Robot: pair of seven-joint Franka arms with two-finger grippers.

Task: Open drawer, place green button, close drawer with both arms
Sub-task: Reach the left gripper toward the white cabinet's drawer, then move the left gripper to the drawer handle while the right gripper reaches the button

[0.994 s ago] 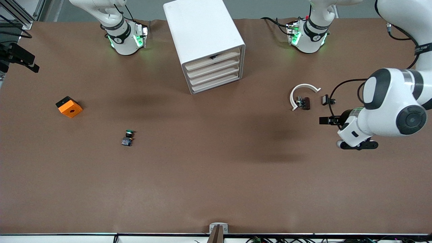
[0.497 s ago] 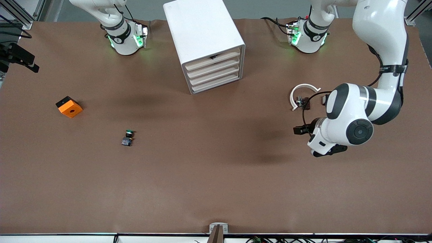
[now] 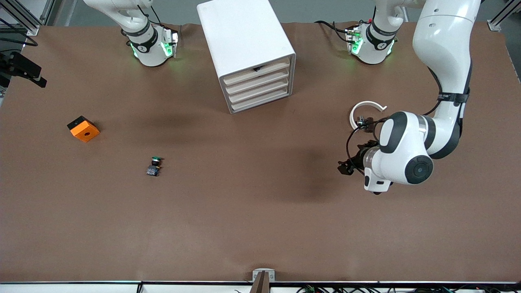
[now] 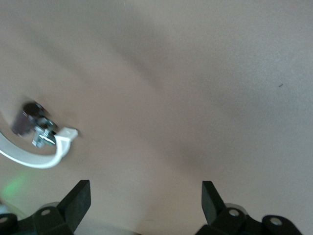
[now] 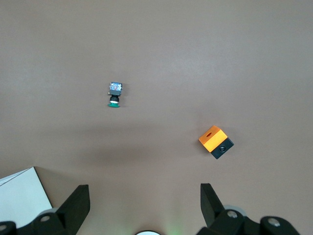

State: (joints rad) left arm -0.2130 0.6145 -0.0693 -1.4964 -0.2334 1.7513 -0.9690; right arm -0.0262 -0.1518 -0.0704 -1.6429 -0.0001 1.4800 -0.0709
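My left gripper (image 3: 345, 167) hung spread and empty over bare table (image 3: 260, 228) near the white ring (image 3: 364, 109). My right gripper (image 5: 144, 208), also spread, waited high above. The button (image 3: 154, 166) lay toward the right arm's end, nearer the camera than the cabinet (image 3: 244, 44), whose drawer (image 3: 260, 99) sat shut.

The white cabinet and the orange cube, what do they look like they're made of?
The cabinet looks like smooth matte white plastic: even colour, rounded corners, pale beige drawer fronts. The orange cube seems to be hard plastic too, with a matte orange top, a round hole and a black base; painted metal can't be ruled out.
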